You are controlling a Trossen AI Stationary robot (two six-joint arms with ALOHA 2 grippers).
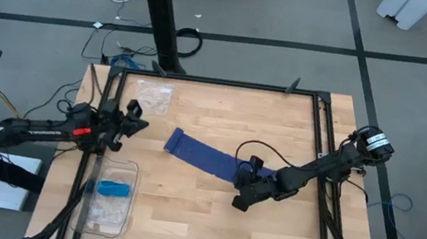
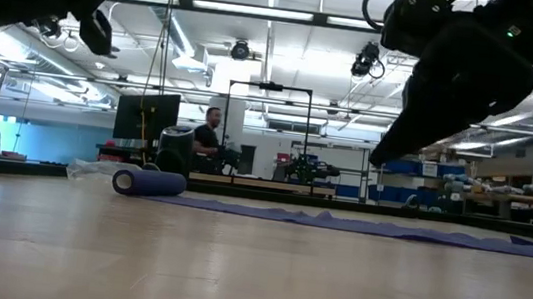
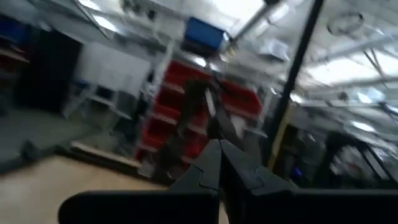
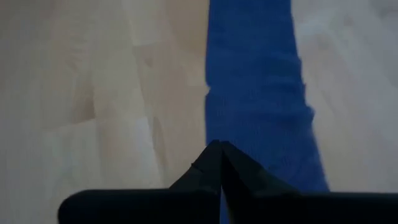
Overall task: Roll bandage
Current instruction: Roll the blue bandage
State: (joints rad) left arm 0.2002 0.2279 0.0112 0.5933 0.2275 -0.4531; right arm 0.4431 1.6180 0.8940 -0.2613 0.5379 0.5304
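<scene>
Right wrist view, fingers point(image 4: 217, 163): nearest the lens; dark tips meet in a point, jaws shut, nothing seen between them.
Right wrist view, bandage point(image 4: 255, 93): navy strip runs flat over light wood table point(image 4: 106, 93), from the fingertips away toward 12 o'clock; tips sit at its edge, contact cannot be told.
Left wrist view, left gripper point(image 3: 217, 162): fingers pressed together, empty; points off the table at red shelving point(image 3: 180, 106) in the room bkgd.
High view, right gripper point(image 1: 242, 201): at approx. 5 o'clock of table centre, just beside the near end of the bandage point(image 1: 200, 154); arm reaches in from 3 o'clock.
High view, bandage: lies flat, diagonal, from 9–10 o'clock of centre down to the right gripper; far end looks thicker.
High view, left gripper point(image 1: 139, 122): at 9 o'clock table edge, well apart from the strip.
High view, clear tray point(image 1: 122, 207): at 7 o'clock, holds a light-blue item point(image 1: 112, 188).
High view, clear bag point(image 1: 153, 94): at 10–11 o'clock.
Low view, bandage point(image 2: 339, 221): flat band across the table, ending in a small roll at its 9 o'clock end.
Low view, right arm point(image 2: 467, 72): hangs above the strip, fingertips not made out.
Low view, person point(image 2: 210, 131): seated in the room behind.
</scene>
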